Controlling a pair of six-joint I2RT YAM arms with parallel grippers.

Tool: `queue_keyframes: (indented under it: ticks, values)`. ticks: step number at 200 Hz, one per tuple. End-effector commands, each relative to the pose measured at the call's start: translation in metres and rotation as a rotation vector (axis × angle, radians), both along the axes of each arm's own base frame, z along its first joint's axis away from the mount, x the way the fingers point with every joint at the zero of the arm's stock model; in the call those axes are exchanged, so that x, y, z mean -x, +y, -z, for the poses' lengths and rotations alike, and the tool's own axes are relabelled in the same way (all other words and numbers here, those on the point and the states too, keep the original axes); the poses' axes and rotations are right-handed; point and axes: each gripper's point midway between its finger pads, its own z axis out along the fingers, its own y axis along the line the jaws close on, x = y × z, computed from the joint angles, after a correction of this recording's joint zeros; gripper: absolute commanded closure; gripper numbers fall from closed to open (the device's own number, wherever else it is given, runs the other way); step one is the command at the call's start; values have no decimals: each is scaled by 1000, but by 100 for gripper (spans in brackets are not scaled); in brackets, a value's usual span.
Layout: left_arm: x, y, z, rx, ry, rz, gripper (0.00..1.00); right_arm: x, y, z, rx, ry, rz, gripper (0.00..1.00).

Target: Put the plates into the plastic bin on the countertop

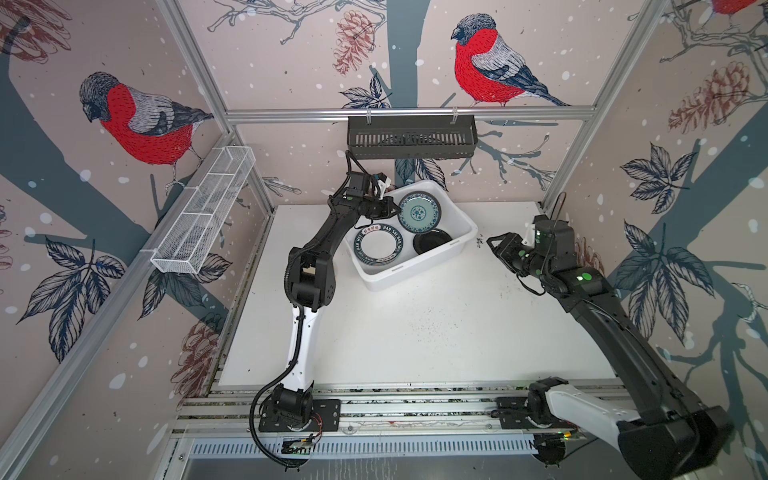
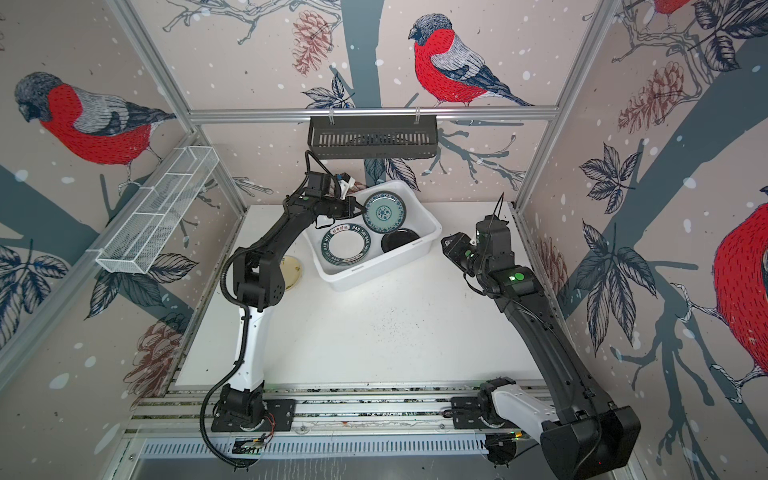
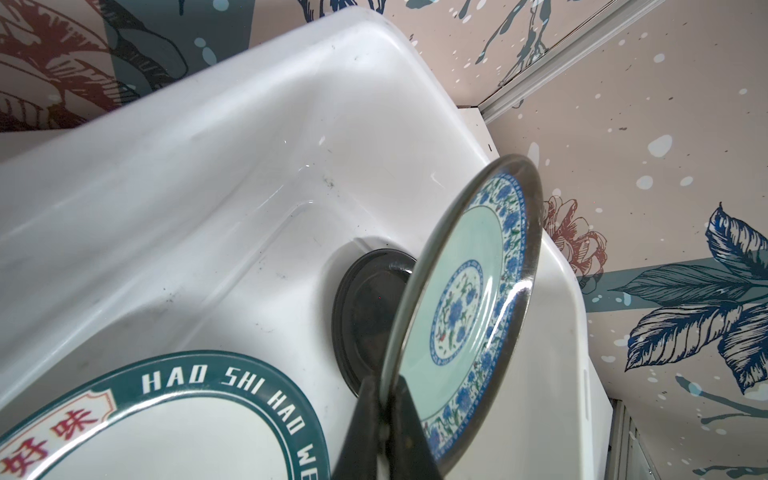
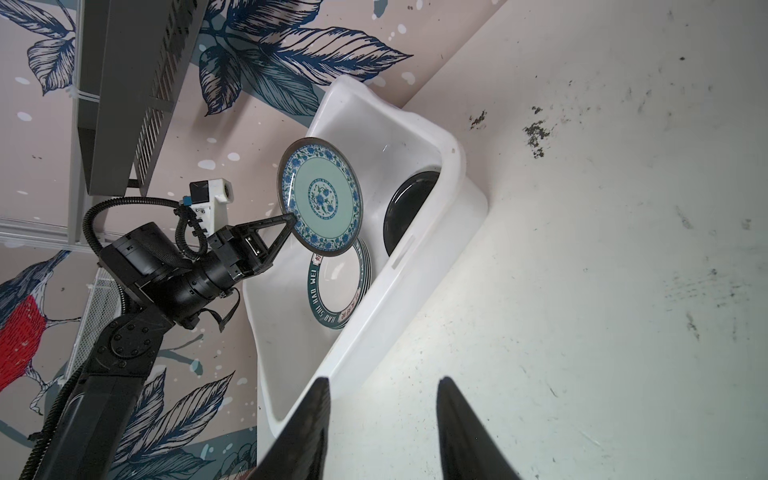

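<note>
My left gripper [image 1: 392, 208] [image 3: 388, 386] is shut on the rim of the teal floral plate [image 1: 419, 212] [image 3: 469, 299] and holds it tilted on edge above the back of the plastic bin [image 1: 415, 274] [image 3: 208, 166]. In the bin lie a stack of white plates with dark-green lettered rims [image 1: 379, 249] [image 4: 334, 291] and a glossy black plate [image 1: 431, 242] [image 4: 409, 208]. A pale yellow plate [image 2: 291, 272] lies on the countertop [image 1: 415, 332] left of the bin, partly behind the left arm. My right gripper [image 1: 490, 241] [image 4: 384, 379] hovers open and empty to the right of the bin.
A black slotted basket [image 1: 411, 137] hangs on the back rail above the bin. A white wire-mesh basket [image 1: 203, 212] hangs on the left wall. Aluminium rails [image 1: 415, 405] with both arm bases run along the front edge.
</note>
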Motion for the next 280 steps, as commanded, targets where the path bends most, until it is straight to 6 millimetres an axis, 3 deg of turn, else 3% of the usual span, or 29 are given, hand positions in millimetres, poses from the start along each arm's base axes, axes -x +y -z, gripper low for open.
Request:
queue_keyframes:
  ticks: [1, 44, 98, 169, 280]
  values:
    - [-2, -10, -4, 17, -42, 27, 100, -1, -4, -3, 0, -5, 32, 56]
    - [6, -28, 23, -12, -9, 58, 100, -1, -5, 0, 3, 8, 37, 56]
    - [6, -32, 54, -52, 34, 37, 100, -3, -2, 4, 2, 25, 29, 56]
    - [9, -51, 69, -81, 29, 45, 100, -3, 0, 5, 5, 35, 21, 56]
    - [12, -63, 84, -89, 34, 65, 100, -2, 1, 13, 7, 51, 18, 56]
